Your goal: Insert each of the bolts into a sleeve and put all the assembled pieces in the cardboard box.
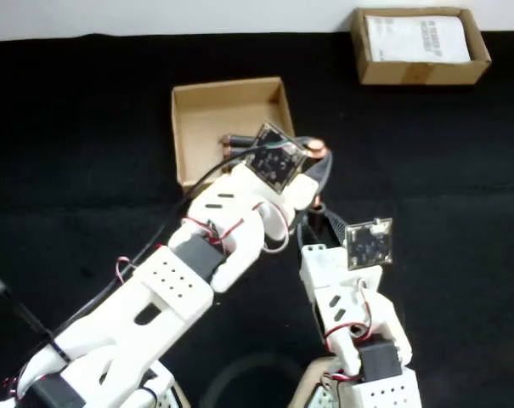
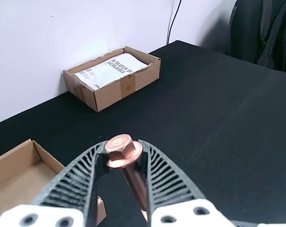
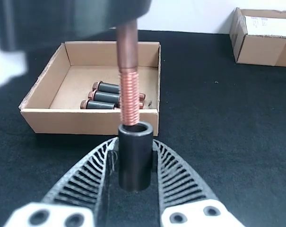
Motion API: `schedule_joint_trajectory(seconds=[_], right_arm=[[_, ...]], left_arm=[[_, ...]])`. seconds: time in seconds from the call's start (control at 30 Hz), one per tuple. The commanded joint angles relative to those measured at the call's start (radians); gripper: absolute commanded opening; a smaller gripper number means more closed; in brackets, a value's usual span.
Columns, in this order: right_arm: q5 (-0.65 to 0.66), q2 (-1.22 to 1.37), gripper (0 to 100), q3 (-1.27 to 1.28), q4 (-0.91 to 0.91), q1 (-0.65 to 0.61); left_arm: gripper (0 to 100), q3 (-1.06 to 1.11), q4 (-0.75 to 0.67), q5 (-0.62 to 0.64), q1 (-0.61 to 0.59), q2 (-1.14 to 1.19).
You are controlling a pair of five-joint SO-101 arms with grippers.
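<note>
Left gripper (image 2: 123, 144) pinched a copper-coloured flanged bolt (image 2: 133, 184) just under its hex head, ribbed fingers tight against it and the shank hanging down. Right gripper (image 3: 134, 142) was clamped round a dark sleeve (image 3: 134, 163), which it held upright just in front of the cardboard box (image 3: 86, 120) over the black table (image 3: 237, 142). The sleeve's base was held clear of the table.

The step in hand looked to be the insertion itself, as the bolt's threaded tip stood at the sleeve's mouth, perhaps barely inside. The next move probably called for a straight descent along the bore with the sleeve kept steady, since any tilt could jam the threads on the rim. Three assembled pieces (image 3: 109, 97) lay side by side in the box.

Right wrist view gave the thread meeting the bore and the box's contents. Left wrist view gave instead the grip on the head, and a second box (image 2: 133, 87) holding a printed sheet by the wall. From the high view both arms met beside the box's near corner, and the joint showed just past the left gripper.
</note>
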Motion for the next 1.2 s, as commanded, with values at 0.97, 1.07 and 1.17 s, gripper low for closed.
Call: schedule_joint_trajectory(seconds=[0.97, 1.07, 1.17], right_arm=[[-0.005, -0.004, 0.8, 0.051, -0.019, -0.005], [-0.005, -0.004, 0.8, 0.051, -0.019, -0.005], [-0.003, -0.004, 0.8, 0.045, -0.018, -0.004]], left_arm=[[1, 0.019, 0.199, 0.072, 0.101, -0.071], [2, 0.030, 0.216, 0.072, 0.102, -0.071], [11, 0.028, 0.301, 0.075, 0.102, -0.073]])
